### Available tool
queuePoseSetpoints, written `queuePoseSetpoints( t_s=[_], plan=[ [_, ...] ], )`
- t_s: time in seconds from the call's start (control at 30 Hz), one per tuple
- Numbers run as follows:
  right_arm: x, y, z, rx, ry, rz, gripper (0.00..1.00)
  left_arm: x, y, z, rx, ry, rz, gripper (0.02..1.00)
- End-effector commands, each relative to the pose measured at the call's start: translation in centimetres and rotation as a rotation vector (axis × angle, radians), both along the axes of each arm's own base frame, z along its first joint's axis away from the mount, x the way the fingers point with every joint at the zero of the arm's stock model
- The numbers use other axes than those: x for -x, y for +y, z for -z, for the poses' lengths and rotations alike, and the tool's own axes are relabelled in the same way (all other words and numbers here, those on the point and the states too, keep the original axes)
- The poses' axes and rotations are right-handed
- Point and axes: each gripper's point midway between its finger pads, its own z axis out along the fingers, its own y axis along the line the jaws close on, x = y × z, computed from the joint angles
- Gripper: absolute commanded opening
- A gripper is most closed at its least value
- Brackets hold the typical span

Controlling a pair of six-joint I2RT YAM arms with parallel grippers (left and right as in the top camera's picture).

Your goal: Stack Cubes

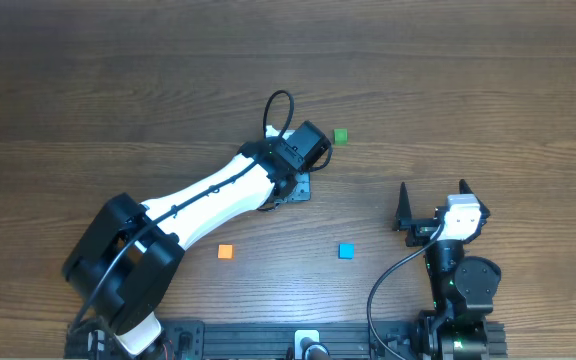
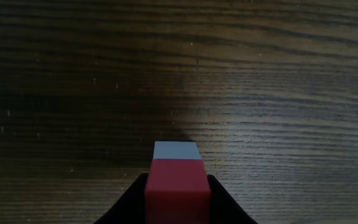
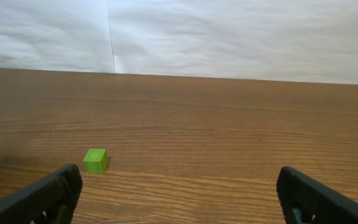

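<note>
Table (image 1: 118, 80): brown wood grain, flat, matt; my left fingers (image 2: 222, 205): clamped on red cube (image 2: 177, 190), smooth, square-edged, mid-table; my right fingers (image 3: 48, 193): apart, holding nothing; green cube (image 3: 96, 160): small, loose on table; step, I judge: stacking; next: release of the red cube.

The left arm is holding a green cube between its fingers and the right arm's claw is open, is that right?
Not quite: the left gripper holds a red cube, not a green one, as the left wrist view shows. The green cube lies loose on the table. The right gripper is indeed open.
</note>
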Motion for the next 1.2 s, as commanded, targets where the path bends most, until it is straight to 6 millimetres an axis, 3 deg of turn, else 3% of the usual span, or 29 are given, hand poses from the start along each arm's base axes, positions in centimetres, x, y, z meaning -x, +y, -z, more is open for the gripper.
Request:
queuePoseSetpoints(
  t_s=[0.03,0.23,0.53,0.63,0.7,0.83,0.87,1.03,1.2],
  plan=[
    [0.0,0.1,0.1,0.004,-0.002,-0.009,0.993,0.1,0.3,0.7,-0.025,0.002,-0.011,0.196],
    [0.0,0.1,0.1,0.004,-0.002,-0.009,0.991,0.0,0.3,0.7,-0.025,0.002,-0.011,0.327],
    [0.0,0.1,0.1,0.004,-0.002,-0.009,0.993,0.1,0.3,0.8,-0.025,0.003,-0.011,0.343],
    [0.0,0.1,0.1,0.004,-0.002,-0.009,0.993,0.1,0.4,0.8,-0.026,0.003,-0.011,0.406],
    [0.0,0.1,0.1,0.004,-0.002,-0.009,0.993,0.1,0.3,0.8,-0.025,0.003,-0.011,0.531],
    [0.0,0.1,0.1,0.004,-0.002,-0.009,0.993,-0.1,0.4,0.3,-0.024,-0.011,-0.013,0.945],
    [0.0,0.1,0.1,0.004,-0.002,-0.009,0.991,-0.2,0.4,0.0,-0.022,-0.022,-0.014,0.991],
    [0.0,0.1,0.1,0.004,-0.002,-0.009,0.991,-0.7,0.8,-3.3,0.003,-0.096,-0.023,0.998],
    [0.0,0.1,0.1,0.004,-0.002,-0.009,0.993,-0.4,2.3,-9.1,0.045,-0.205,-0.045,0.998]
  ],
)
